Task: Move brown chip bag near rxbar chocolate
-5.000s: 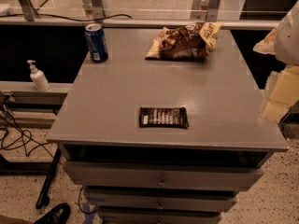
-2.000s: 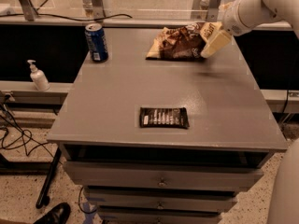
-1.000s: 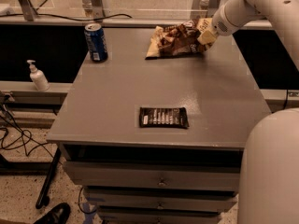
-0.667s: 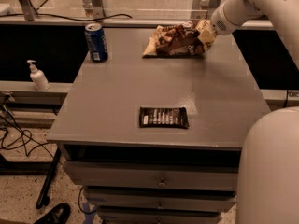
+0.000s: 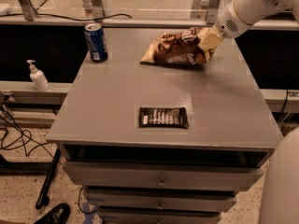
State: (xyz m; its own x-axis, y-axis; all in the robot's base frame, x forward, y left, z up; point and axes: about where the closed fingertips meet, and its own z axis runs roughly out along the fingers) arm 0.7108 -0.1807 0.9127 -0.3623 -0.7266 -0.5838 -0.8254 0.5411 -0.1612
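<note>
as tool touches brown chip bag (right end), rxbar apart

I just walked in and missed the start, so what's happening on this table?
The robot arm's gripper is at the right end of the crinkled dark brown chip bag, at the back of the grey table. The small flat black-brown bar wrapper lies near the front edge, well apart from the bag. A blue soda can stands back left.
</note>
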